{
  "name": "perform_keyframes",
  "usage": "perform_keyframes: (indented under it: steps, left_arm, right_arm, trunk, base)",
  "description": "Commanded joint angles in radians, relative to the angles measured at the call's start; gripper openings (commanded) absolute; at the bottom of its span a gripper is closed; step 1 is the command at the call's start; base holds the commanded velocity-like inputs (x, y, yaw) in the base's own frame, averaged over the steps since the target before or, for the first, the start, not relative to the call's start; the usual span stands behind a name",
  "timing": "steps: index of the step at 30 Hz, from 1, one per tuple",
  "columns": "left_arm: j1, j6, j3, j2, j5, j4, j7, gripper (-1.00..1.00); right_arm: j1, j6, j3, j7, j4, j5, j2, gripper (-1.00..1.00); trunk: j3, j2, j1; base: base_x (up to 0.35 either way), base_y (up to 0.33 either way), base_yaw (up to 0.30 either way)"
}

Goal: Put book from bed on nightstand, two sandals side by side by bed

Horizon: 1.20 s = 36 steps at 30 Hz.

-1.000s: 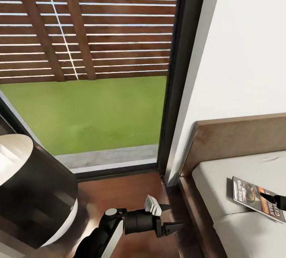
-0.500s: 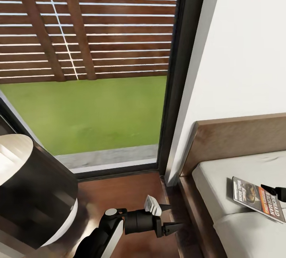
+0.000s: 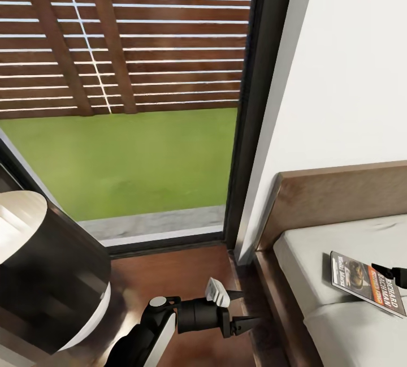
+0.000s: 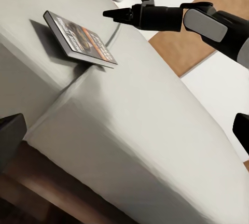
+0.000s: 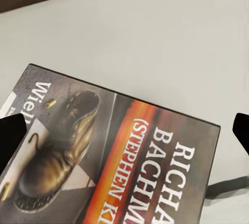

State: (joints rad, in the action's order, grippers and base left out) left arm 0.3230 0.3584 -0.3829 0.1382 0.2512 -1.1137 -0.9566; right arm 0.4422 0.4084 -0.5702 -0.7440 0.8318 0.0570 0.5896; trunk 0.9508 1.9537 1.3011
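Near the head end of the bed (image 3: 316, 254), close to the mattress edge that faces the window (image 3: 124, 101), the book (image 3: 364, 283) lies tilted with its cover up on the pale-grey mattress. From the head camera, the book sits at the right side of the picture, with the dark wooden headboard (image 3: 339, 197) behind it and a white wall above. The right gripper (image 3: 390, 272) shows as a dark tip entering from the right edge, just over the book's far end; whether it touches the cover cannot be told from here.

Seen from the left wrist camera, that same right gripper (image 4: 111, 13) is a long dark arm ending in a point, hovering just beyond the book (image 4: 80, 38), apart from it. Its two fingers look pressed close together there, yet the right wrist camera shows its fingertips (image 5: 10, 136) at opposite edges of the picture, spread wide with the book (image 5: 114, 156) between them: a boot picture, an orange band and white lettering.

The left gripper (image 3: 240, 310) hangs low over the wood floor (image 3: 169, 276) beside the bed frame, its two pointed fingers spread apart and holding nothing.
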Motion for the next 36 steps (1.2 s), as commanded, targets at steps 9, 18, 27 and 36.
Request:
perform_keyframes:
  steps: [9,18,27,36]
  left_arm:
    - [0.001,0.010,-0.001,0.000,0.008,0.000,-0.001,1.00]
    - [0.001,0.010,-0.001,0.000,0.008,0.000,-0.001,1.00]
    - [0.000,0.010,-0.001,0.000,0.008,-0.001,-0.001,1.00]
    - [0.000,0.010,-0.001,0.000,0.008,-0.001,-0.001,1.00]
  right_arm:
    - [0.001,0.006,-0.002,-0.004,-0.074,0.008,-0.001,1.00]
    - [0.001,0.006,-0.002,-0.002,-0.102,0.009,-0.001,1.00]
    - [0.001,0.006,-0.002,-0.003,-0.103,0.007,-0.001,1.00]
    - [0.001,0.006,-0.004,-0.003,-0.103,0.006,-0.001,1.00]
  trunk:
    - [0.001,0.000,0.000]
    - [0.001,0.000,0.000]
    - [0.001,0.000,0.000]
    - [0.007,0.014,0.008]
  base:
    - [0.000,0.000,0.000]
    - [0.000,0.000,0.000]
    - [0.000,0.000,0.000]
    - [0.000,0.000,0.000]
